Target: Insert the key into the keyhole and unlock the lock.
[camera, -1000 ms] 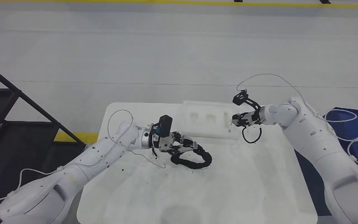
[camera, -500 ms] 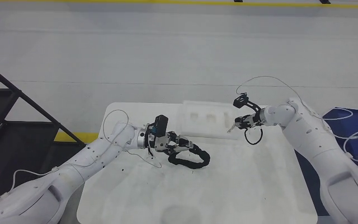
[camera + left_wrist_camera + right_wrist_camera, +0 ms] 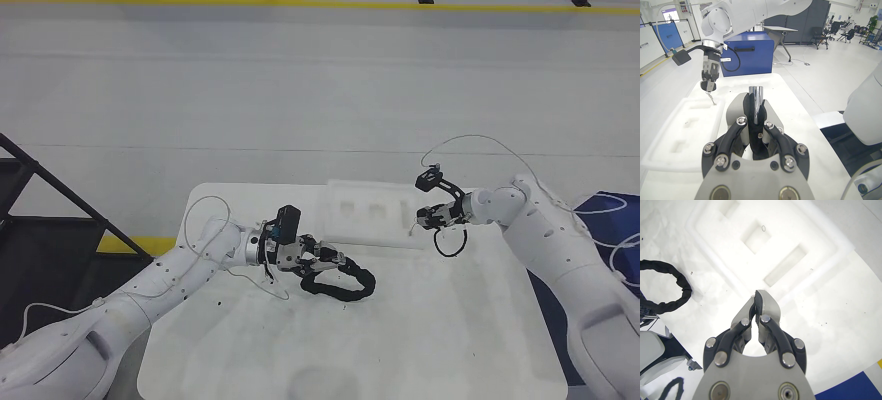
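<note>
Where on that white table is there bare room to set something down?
Bare: the near half of the table, between the cable lock and the front edge, and the strip right of the foam tray. Crowded: where the left gripper holds the lock and the right gripper hangs over the tray.

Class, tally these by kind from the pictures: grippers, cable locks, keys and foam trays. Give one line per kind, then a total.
Grippers: 2, the left gripper and the right gripper
Locks: 1, the black cable lock with a silver cylinder, held in the left gripper
Keys: 1, the small silver metal key, hanging from the right gripper
Trays: 1, the white foam tray
Total: 5
</note>
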Available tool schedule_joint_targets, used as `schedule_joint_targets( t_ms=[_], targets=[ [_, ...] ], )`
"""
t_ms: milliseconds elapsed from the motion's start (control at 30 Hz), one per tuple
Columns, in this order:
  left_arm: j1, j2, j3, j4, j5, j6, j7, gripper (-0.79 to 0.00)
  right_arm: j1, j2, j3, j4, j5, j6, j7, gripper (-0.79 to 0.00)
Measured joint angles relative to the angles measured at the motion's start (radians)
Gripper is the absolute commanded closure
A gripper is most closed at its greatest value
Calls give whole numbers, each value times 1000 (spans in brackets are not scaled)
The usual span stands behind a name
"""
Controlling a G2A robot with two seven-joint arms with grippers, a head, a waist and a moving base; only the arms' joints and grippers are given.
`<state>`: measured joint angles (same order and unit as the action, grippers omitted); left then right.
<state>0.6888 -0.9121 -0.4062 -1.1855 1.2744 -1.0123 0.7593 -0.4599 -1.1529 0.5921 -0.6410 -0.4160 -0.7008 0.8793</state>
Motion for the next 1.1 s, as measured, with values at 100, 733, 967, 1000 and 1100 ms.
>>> schedule_joint_targets(
  t_ms=[100, 733, 967, 1000, 1100],
  targets=[
    [0, 0, 0, 0, 0, 0, 0, 0, 1, -6, -4, 12, -10, 19, 1, 0],
    [0, 0, 0, 0, 0, 0, 0, 0, 19, -59, -18, 122, 17, -3, 16, -785],
    [0, 0, 0, 0, 0, 0, 0, 0, 28, -66, 17, 148, 124, 42, 70, -785],
    [0, 0, 0, 0, 0, 0, 0, 0, 29, -67, 16, 142, 119, 44, 77, -785],
    [0, 0, 0, 0, 0, 0, 0, 0, 30, -65, -6, 105, 34, 25, 60, -785]
  ],
)
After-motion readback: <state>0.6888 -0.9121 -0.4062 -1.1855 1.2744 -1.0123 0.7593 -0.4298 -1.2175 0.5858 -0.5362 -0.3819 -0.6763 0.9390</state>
